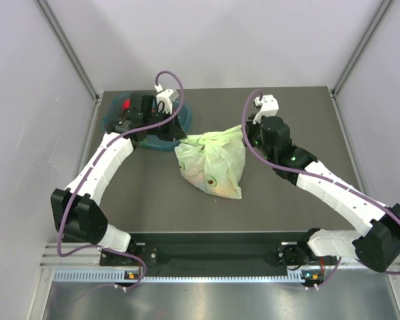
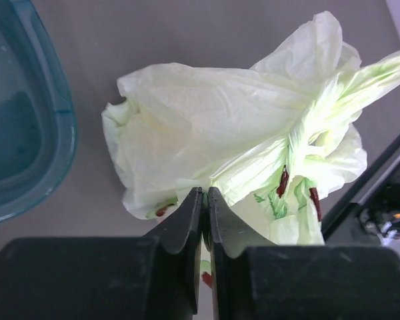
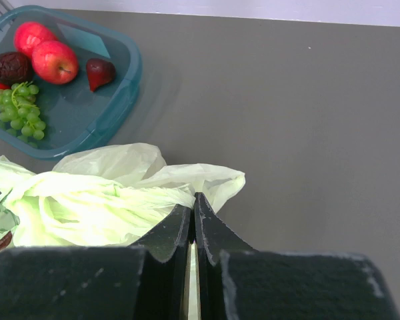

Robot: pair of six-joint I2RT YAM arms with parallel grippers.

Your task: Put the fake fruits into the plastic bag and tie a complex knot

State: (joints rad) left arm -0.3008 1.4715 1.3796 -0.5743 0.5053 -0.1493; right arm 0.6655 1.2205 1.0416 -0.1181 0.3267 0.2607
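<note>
Green bag [image 1: 213, 167] sits mid-tabletop [image 1: 153, 207] in the top view, just right of the teal tray [image 3: 130, 73], its top bunched into a twist [image 2: 300, 130]. Both arms are closed on film: left pincer [image 2: 205, 199] clamps the bag's left edge by the tray, right pincer [image 3: 192, 202] clamps its upper-right edge. Lying in the tray, upper left of the right-wrist view: apples [image 3: 53, 61], grapes [image 3: 23, 113], dark fruits [image 3: 99, 72].

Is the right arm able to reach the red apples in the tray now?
Probably not: the right gripper is shut on the bag, and the tray with the red apples lies beyond the bag.
</note>
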